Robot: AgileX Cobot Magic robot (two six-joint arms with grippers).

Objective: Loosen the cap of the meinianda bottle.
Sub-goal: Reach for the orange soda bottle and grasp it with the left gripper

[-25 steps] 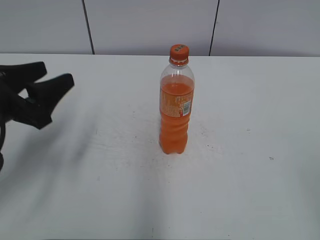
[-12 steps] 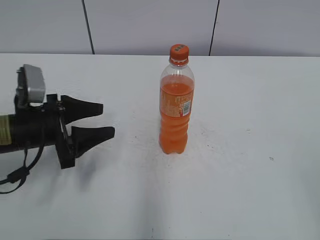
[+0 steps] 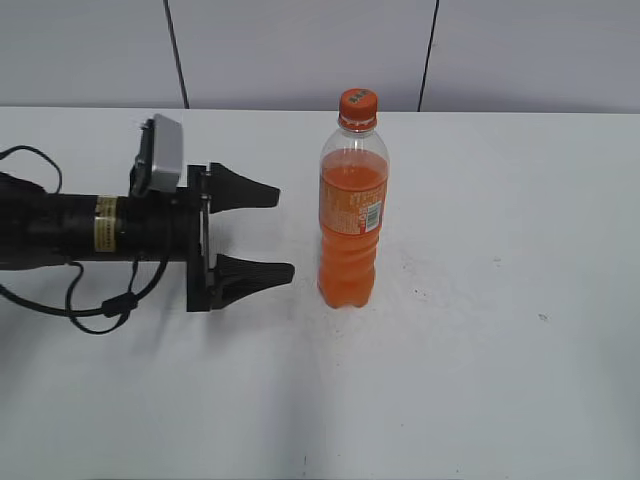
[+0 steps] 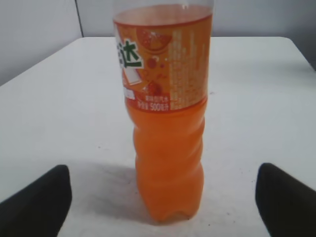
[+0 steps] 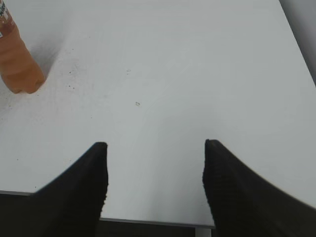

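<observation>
The meinianda bottle [image 3: 352, 215] stands upright on the white table, clear plastic with orange liquid and an orange label. Its small orange cap [image 3: 358, 102] sits on top. My left gripper [image 3: 281, 232] is open, lying level just left of the bottle's lower half, fingertips a short way from it. In the left wrist view the bottle [image 4: 168, 123] stands straight ahead between the two wide-apart fingers [image 4: 37, 205]; the cap is out of that view. My right gripper [image 5: 154, 144] is open and empty over the table's near edge; the bottle's base [image 5: 17, 61] shows far to its upper left.
The white table [image 3: 500, 350] has small dark specks around the bottle. A grey panelled wall [image 3: 300, 50] runs behind the table's far edge. The left arm's cable [image 3: 90, 305] hangs in loops above the table at the left.
My left gripper has swung in from the far left and advanced rightward toward the bottle, jaws spreading wider. The bottle has not moved.
</observation>
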